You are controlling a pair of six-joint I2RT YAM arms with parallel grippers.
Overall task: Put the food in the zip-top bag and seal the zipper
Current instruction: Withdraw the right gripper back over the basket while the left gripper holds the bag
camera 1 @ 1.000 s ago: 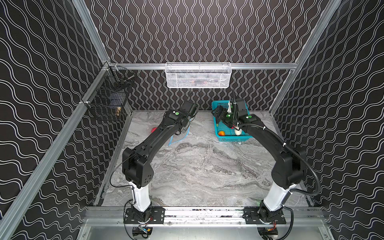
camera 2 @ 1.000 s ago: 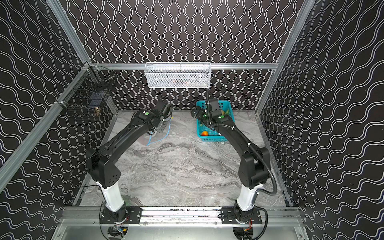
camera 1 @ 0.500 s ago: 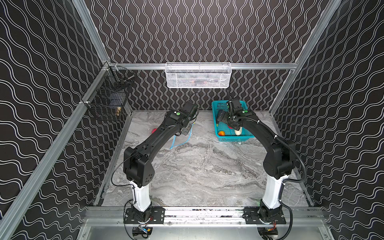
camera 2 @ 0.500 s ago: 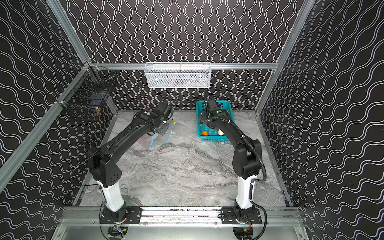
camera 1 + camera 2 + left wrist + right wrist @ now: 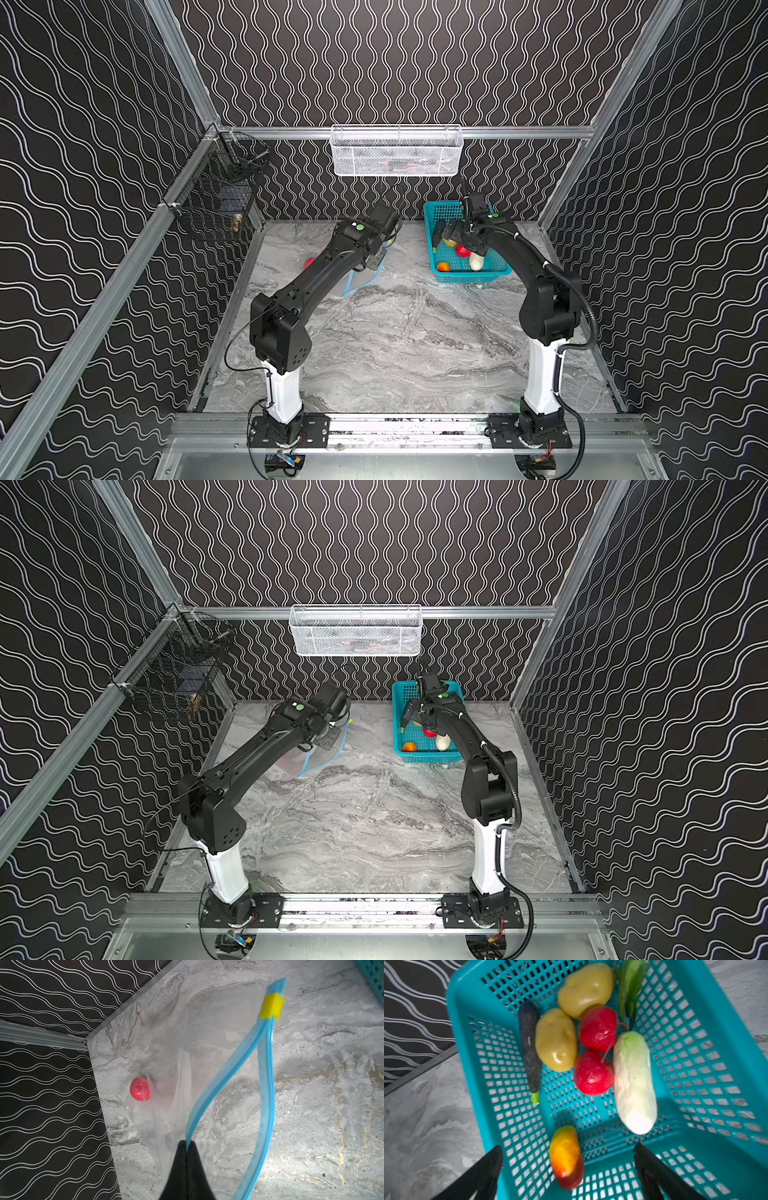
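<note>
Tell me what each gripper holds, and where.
Left gripper pinches the zip-top bag by one lip of its open blue zipper. Right gripper is open above the basket, holding nothing.

Grey marbled table [image 5: 395,332] carries a teal basket [image 5: 473,277] and zip-top bag [image 5: 320,754].

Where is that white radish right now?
In both top views the white radish lies in the teal basket at the far right of the table; the right wrist view shows it beside two red radishes, below the open right hand.
</note>
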